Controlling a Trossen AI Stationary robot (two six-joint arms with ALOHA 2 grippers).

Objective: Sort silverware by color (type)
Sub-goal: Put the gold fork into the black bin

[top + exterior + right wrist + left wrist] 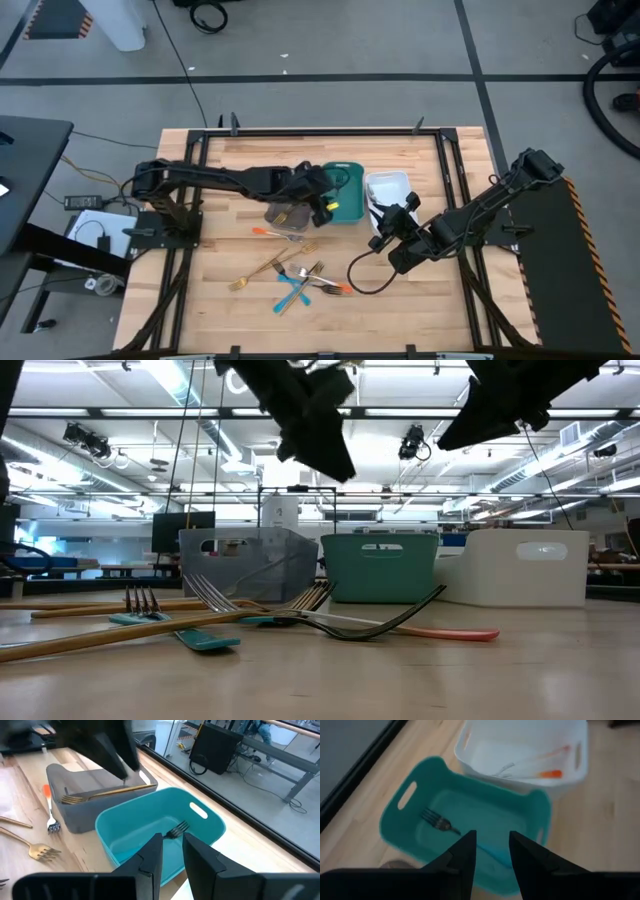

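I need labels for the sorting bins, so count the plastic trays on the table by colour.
Grey tray: 1
Teal tray: 1
White tray: 1
Total: 3 trays

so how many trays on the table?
3, side by side: grey tray beside teal tray under the left gripper, white tray toward the right arm.

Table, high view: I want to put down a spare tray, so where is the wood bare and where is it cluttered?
Bare wood: the back strip of the table behind the trays, and the front-left corner. Crowded: the middle, with grey tray, teal tray, white tray, and loose silverware in front.
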